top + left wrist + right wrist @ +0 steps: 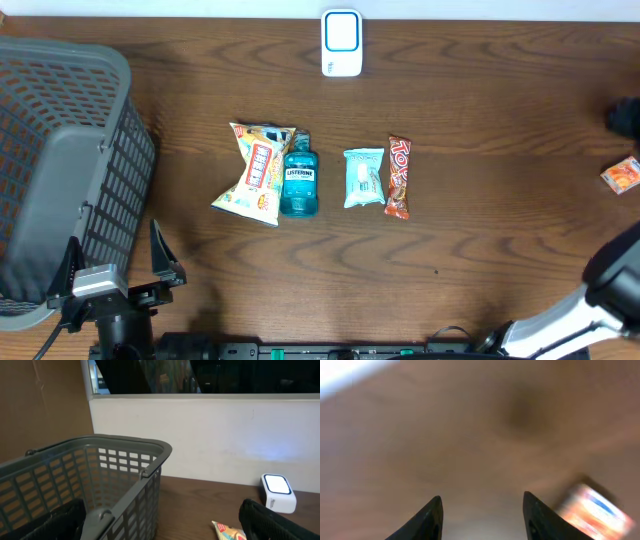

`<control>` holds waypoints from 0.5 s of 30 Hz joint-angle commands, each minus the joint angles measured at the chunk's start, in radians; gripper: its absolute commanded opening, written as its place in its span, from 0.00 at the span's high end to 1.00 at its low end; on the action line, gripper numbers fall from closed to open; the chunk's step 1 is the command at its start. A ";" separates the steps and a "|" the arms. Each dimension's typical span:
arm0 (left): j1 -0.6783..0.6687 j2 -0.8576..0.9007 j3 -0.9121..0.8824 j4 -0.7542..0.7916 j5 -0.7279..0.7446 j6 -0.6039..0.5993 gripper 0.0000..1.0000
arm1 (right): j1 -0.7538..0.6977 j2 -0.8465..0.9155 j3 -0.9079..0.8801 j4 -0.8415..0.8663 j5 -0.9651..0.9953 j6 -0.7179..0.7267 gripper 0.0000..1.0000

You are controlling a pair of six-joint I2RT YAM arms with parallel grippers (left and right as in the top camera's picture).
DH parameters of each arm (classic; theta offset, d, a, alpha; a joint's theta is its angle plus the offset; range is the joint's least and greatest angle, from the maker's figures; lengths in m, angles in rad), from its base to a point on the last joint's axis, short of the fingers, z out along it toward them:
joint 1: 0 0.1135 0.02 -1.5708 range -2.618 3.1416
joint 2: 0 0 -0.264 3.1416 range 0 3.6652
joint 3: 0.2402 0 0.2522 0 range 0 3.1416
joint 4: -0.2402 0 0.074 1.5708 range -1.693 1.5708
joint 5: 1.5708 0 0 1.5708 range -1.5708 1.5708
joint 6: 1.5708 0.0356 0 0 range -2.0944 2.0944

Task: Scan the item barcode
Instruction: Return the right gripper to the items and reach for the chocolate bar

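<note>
**Barcode face decides the grasp**

Your right claw hangs over the bare brown wooden table. Its two dark fingers are partly spread and nothing is between them. The wrist view is blurred, so do not trust it for height.

Just beside the claw's right finger, low in that view, lies a small orange-and-white foil packet. The overhead camera places it near the table's right edge, well apart from everything else. Since the claw has just let it go, I do not take it as the next item to scan.

Centre the claw over the next item before you descend, because at present it sits off to one side. Spread the fingers wider if the item looks broader than the gap. Pinch it by its edges so the fingers cover no print. No view shows the barcode, so expect to turn the item once it is lifted.

The white scanner box with its blue-lit window stands at the far edge, mid-table. Carry the item high and present one flat face squarely to that window, pausing there.

Your path runs near a row of four items:
- a red-brown candy bar
- a pale green sachet
- a blue mouthwash bottle
- a yellow crinkled snack bag

Pass behind them rather than over them.

Your left claw stands wide open and empty beside the grey plastic lattice basket at the near left. Leave it parked.
</note>
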 commanded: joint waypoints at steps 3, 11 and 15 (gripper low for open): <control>0.003 -0.001 0.002 0.001 -0.013 0.014 0.02 | 0.089 -0.211 0.034 -0.062 -0.399 0.215 0.30; 0.003 -0.001 0.002 0.001 -0.013 0.014 0.02 | 0.425 -0.220 0.014 -0.265 -0.307 0.237 0.01; 0.003 -0.001 0.002 0.001 -0.013 0.014 0.02 | 0.619 -0.183 -0.010 -0.269 -0.146 0.237 0.01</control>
